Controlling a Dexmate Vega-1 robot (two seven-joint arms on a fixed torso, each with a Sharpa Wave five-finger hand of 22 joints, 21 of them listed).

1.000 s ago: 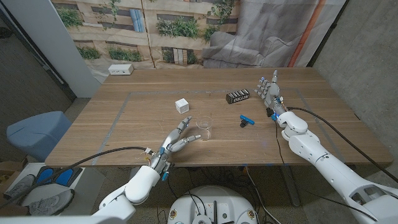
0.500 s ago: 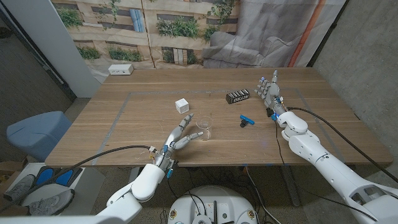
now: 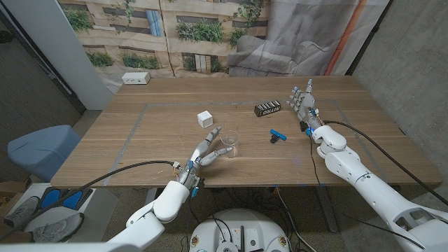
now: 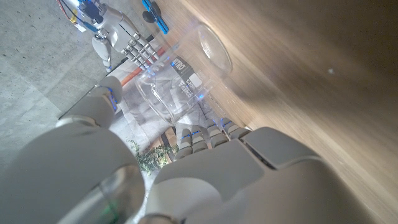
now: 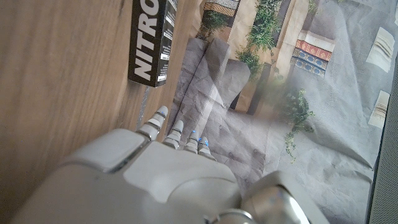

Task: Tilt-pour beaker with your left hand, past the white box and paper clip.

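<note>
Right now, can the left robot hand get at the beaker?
Probably yes. The left robot hand has its fingers spread right beside the beaker, with bare table between them; the white box sits farther back, out of the way.

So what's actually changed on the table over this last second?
The left robot hand has crept forward across the table toward the beaker, fingers apart, now right beside it; no grip shows yet. The beaker, white box, blue clip, black box and right robot hand stayed put.
</note>
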